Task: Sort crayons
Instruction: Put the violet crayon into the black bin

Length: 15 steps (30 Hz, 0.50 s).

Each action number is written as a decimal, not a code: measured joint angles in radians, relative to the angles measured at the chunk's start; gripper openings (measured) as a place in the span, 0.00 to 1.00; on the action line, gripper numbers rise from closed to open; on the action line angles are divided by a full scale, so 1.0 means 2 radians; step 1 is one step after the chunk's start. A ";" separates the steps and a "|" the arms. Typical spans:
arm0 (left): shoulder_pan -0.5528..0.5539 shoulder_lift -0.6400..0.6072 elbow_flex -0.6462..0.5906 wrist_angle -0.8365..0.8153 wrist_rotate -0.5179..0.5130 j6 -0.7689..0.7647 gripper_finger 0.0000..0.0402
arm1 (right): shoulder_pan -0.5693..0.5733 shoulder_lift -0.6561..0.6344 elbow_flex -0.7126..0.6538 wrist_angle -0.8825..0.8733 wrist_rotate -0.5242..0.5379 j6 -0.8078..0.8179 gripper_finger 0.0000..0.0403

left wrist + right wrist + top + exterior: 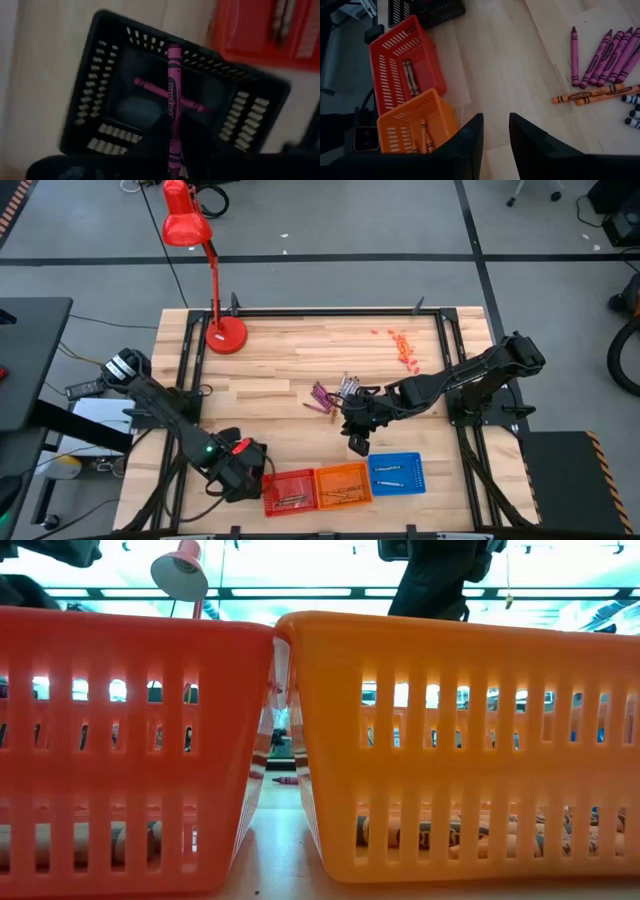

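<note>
My left gripper [240,467] is at the table's near left, shut on a magenta crayon [173,95] above a black basket [115,60]. Another magenta crayon [150,89] lies in that basket. Loose magenta, orange and pale crayons [335,393] lie in a pile mid-table; they also show in the right wrist view [605,60]. My right gripper [357,442] is open and empty, just nearer than the pile, above bare wood [495,135]. My left gripper pinches the magenta crayon between its two fingers by one end [173,142]. The fingers lie along the crayon, whose free blunt end [174,50] sticks out ahead of them. The crayon is clear of the black basket below.
A red basket [288,490], an orange basket [343,483] and a blue basket [397,473] stand in a row at the near edge, each holding crayons. A red desk lamp [226,335] stands at the far left. Tiny red-pink bits [403,348] lie at the far right.
</note>
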 joint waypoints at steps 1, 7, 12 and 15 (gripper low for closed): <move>0.000 0.000 0.000 0.003 0.000 -0.025 0.11 | 0.000 0.000 0.000 0.000 0.000 -0.002 0.24; -0.012 0.000 -0.002 0.006 0.000 -0.157 0.11 | 0.000 0.000 0.000 0.000 -0.009 -0.003 0.24; -0.027 -0.001 -0.025 0.012 0.012 -0.259 0.11 | 0.000 0.000 0.000 0.000 -0.009 -0.007 0.24; -0.033 0.000 -0.041 0.031 0.015 -0.303 0.11 | 0.000 0.000 0.000 0.000 -0.009 -0.011 0.24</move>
